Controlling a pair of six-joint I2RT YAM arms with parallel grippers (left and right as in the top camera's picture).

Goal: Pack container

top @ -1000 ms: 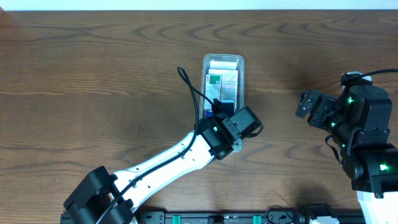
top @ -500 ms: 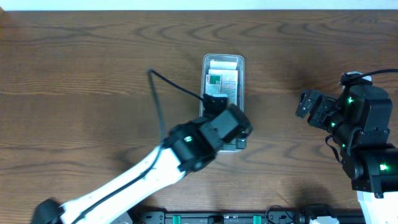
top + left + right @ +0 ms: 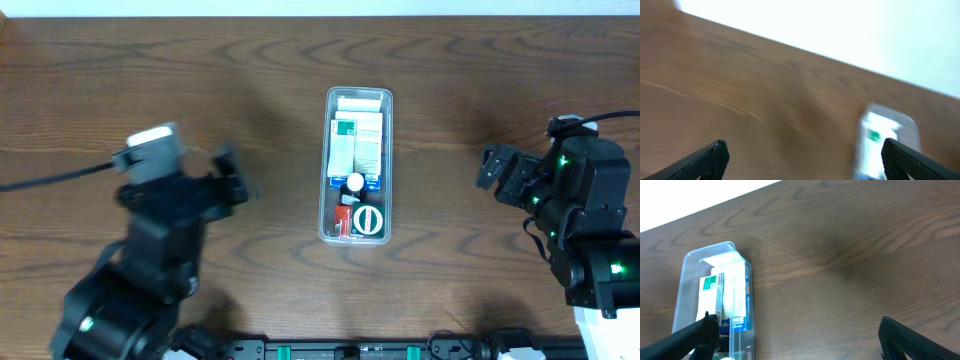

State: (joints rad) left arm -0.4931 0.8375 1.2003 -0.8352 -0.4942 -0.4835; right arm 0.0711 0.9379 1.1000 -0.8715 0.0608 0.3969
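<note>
Sitting midway between the worktop's side edges, the container (image 3: 326,170) looks fully packed with boxes (image 3: 357,140); left gripper (image 3: 802,150) and right gripper (image 3: 797,325) both spread apart, empty.

Overhead top-down; both high wrist views with the shared container (image 3: 358,93) off to one side.

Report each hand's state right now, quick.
Left hand: open, holding nothing.
Right hand: open, holding nothing.
</note>
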